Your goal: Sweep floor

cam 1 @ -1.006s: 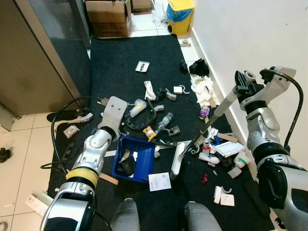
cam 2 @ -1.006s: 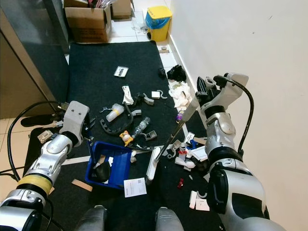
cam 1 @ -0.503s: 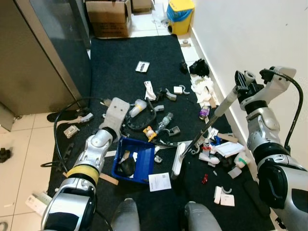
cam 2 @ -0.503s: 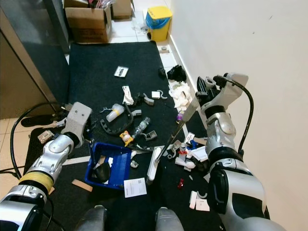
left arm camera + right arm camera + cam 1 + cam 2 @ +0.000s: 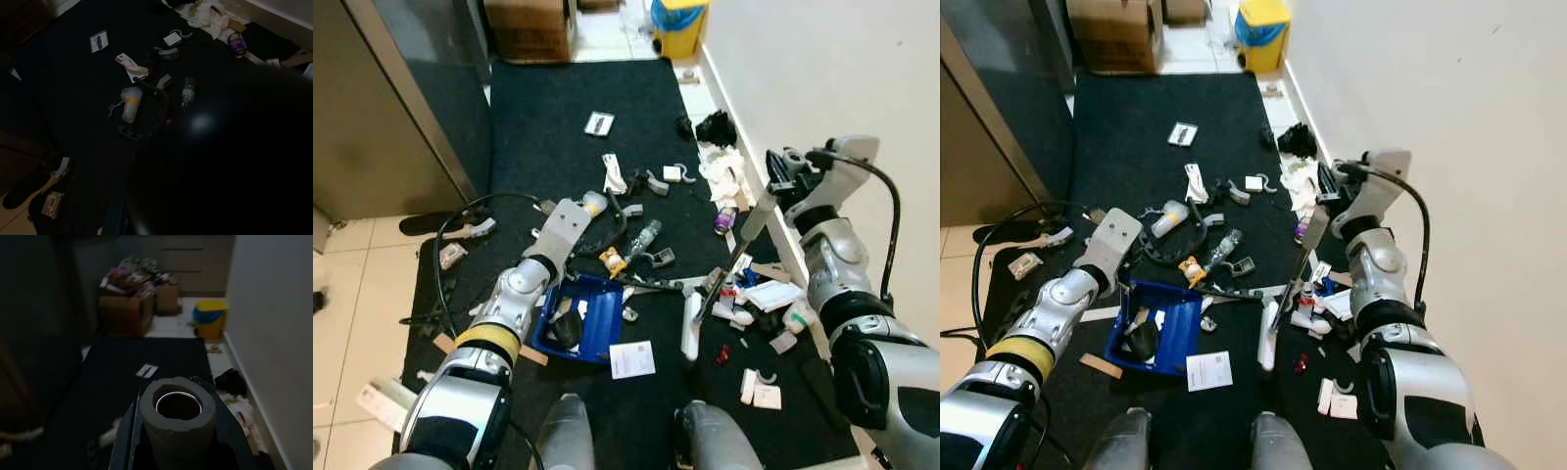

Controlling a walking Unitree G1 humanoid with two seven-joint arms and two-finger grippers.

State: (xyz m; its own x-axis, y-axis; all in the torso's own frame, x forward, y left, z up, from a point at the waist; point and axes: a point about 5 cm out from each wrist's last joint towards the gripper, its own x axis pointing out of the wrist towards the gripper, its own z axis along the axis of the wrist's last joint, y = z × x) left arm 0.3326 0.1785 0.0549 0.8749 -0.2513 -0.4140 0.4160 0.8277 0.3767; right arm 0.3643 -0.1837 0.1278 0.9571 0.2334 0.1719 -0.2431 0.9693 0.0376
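Holding the broom (image 5: 724, 269) by its grey handle top, the right gripper (image 5: 781, 184) sat up near the wall (image 5: 862, 78), fingers clamped around the tube. In the right wrist view the hollow handle end (image 5: 177, 413) sat dead centre between the jaws, a finger (image 5: 128, 431) pressed against its side. The shaft ran down and toward the robot's left from the gripper to the white broom head (image 5: 691, 326), which rested on the black mat (image 5: 538, 108), between the blue bin (image 5: 578, 318) and the litter pile (image 5: 759, 299) by the wall.

The left gripper (image 5: 566, 223) was at the far rim of the bin, reaching toward the mat's middle. Couldn't tell if its fingers were open or closed; the left wrist view was too dark and mostly blocked by a blurred black shape. That view did make out a small bottle (image 5: 188, 90), a capped jar (image 5: 130, 104) and a black curved strap (image 5: 159, 105) on the mat ahead.

A paper slip (image 5: 631, 358) lay just beside the bin's near corner. More scraps were scattered across the mat, with a yellow bucket (image 5: 676, 14) and a cardboard box (image 5: 530, 29) at the far end.
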